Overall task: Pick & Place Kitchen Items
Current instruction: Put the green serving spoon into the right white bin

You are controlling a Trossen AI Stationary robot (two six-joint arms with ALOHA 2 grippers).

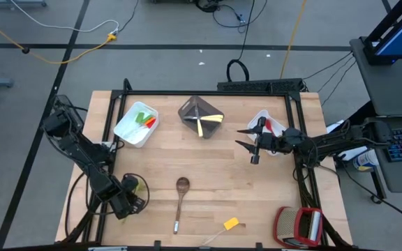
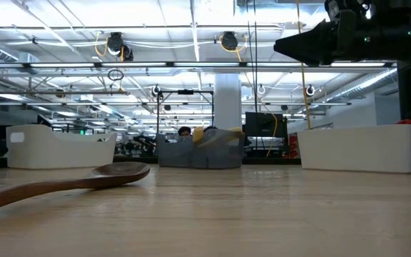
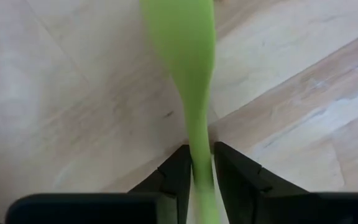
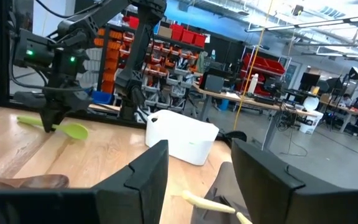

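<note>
Left gripper [image 3: 202,171] clamps green spatula [image 3: 185,50] handle.

Grey concrete floor [image 1: 173,28] — cables, ceiling lights [image 2: 191,50], storage shelving [image 4: 173,68]

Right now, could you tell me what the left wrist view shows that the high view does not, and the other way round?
Only the left wrist view shows the left gripper closed on the slim handle of the green spoon, its blade over the bare table.

Only the high view shows the whole layout: the wooden spoon, the small yellow piece, the white bin with utensils, the grey bin, and the right gripper open beside another white bin.

Both show the left gripper at the table's near left corner with the green spoon.
</note>
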